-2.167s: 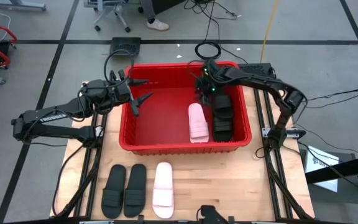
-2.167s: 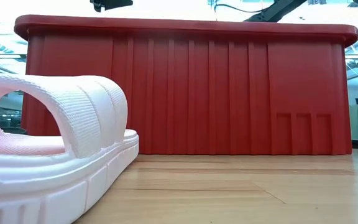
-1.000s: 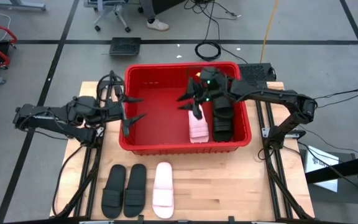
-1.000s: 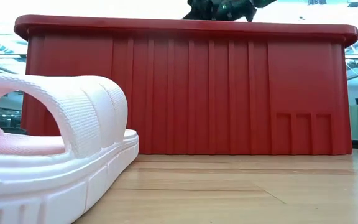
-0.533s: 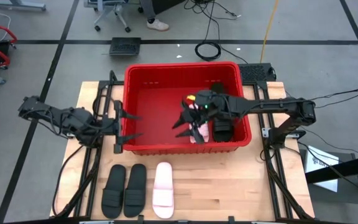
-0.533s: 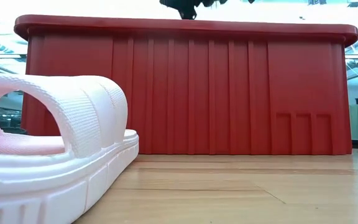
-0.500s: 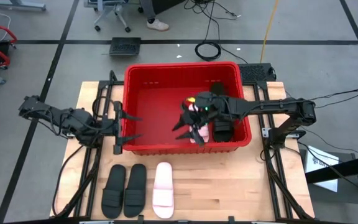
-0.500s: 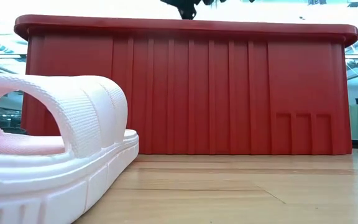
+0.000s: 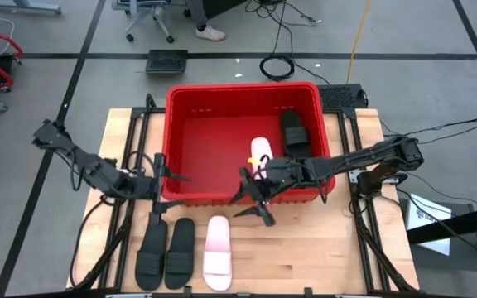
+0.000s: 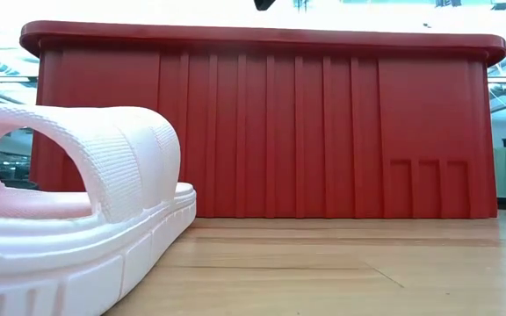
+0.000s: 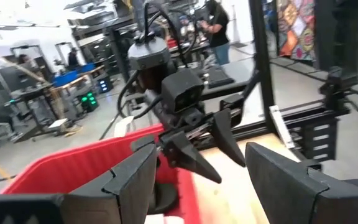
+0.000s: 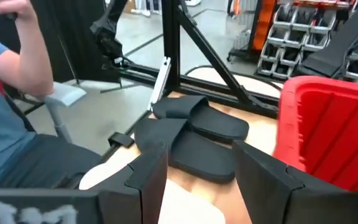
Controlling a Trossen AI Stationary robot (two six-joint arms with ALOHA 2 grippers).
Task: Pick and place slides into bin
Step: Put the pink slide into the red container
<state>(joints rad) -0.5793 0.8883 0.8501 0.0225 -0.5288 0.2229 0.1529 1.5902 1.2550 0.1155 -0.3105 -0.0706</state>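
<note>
1. The red bin [image 9: 172,149] sits at the back half of the wooden worktop [image 9: 321,248]; inside it lie a pale pink slide [image 9: 260,151] and two black slides [image 9: 294,132], one behind the other, toward the right wall.
2. Three slides rest on the worktop in front of the bin: two black ones [image 9: 166,252] and a pale one [image 9: 217,252], parallel in a row.
3. The left claw [image 9: 162,189] hangs at the bin's front left corner, above the black pair; fingers spread, holding nothing.
4. The right claw [image 9: 253,204] hovers over the bin's front rim, near the pale slide on the worktop; fingers spread, empty.
</note>
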